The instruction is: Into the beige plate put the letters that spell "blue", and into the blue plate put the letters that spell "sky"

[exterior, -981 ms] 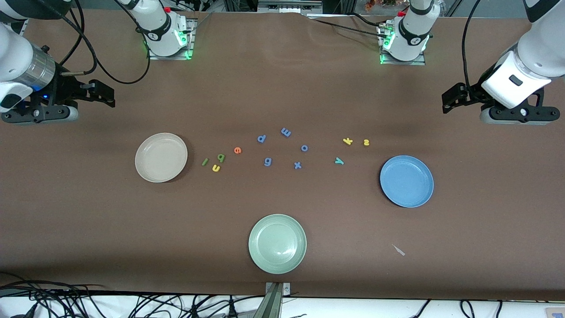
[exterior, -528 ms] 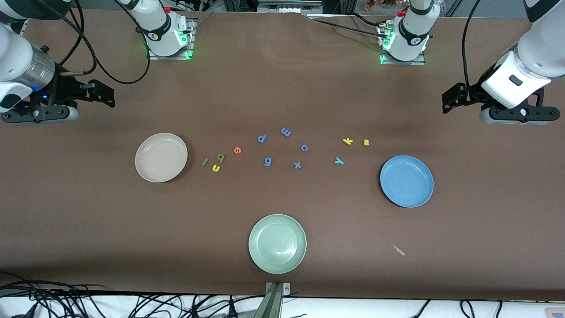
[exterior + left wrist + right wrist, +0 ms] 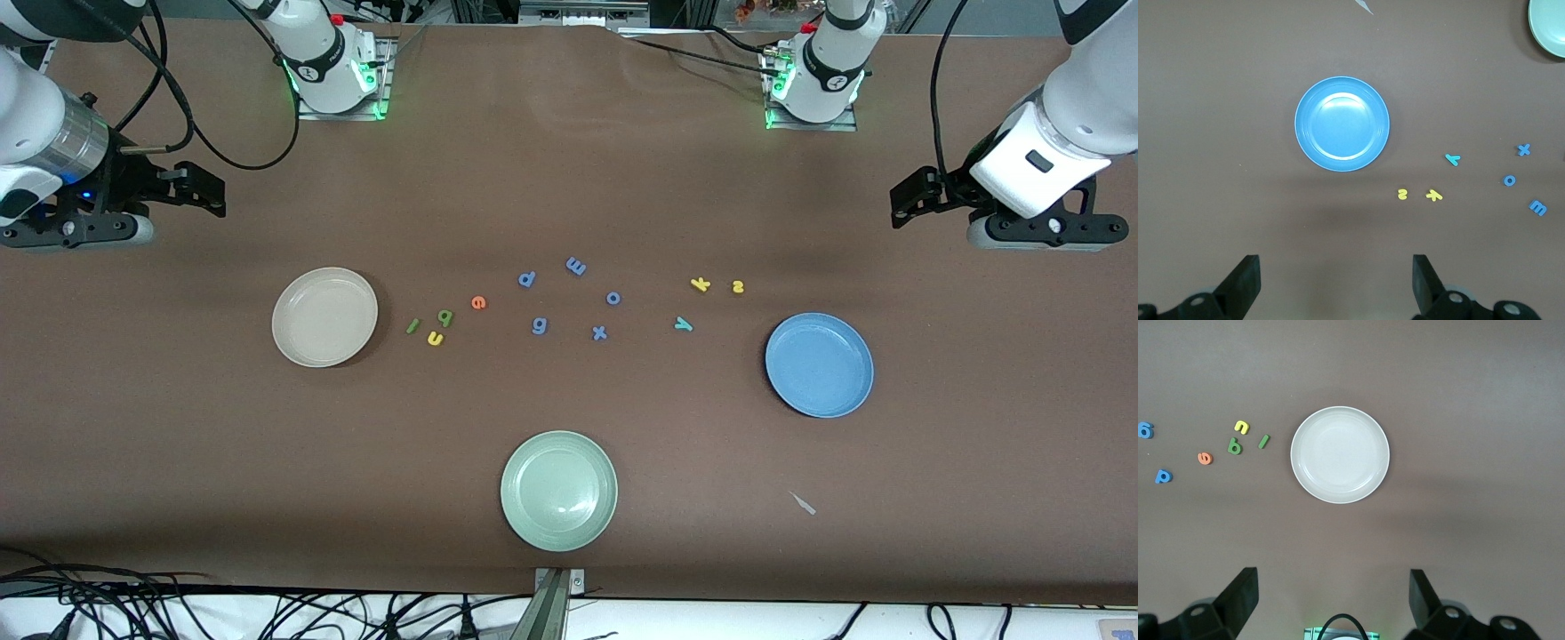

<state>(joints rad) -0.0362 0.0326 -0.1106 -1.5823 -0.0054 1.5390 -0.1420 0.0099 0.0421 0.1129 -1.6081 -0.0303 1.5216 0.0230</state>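
Observation:
The beige plate (image 3: 324,317) lies bare toward the right arm's end, with the green l (image 3: 412,326), green b (image 3: 444,316), yellow u (image 3: 435,338) and orange e (image 3: 478,302) beside it on the table. The blue plate (image 3: 819,364) lies bare toward the left arm's end, near the yellow k (image 3: 701,284), yellow s (image 3: 737,286) and teal y (image 3: 683,324). My right gripper (image 3: 1331,600) hangs open and empty, high over bare table short of the beige plate (image 3: 1340,454). High up too, my left gripper (image 3: 1336,283) is open and empty, short of the blue plate (image 3: 1342,123).
Several periwinkle-blue letters, among them a p (image 3: 526,279), an m (image 3: 575,265) and an x (image 3: 599,332), lie between the two groups. A pale green plate (image 3: 558,491) sits nearest the front camera. A small pale scrap (image 3: 803,503) lies near it.
The right gripper has shifted very slightly toward its arm's base. The letters, plates and left arm have not moved.

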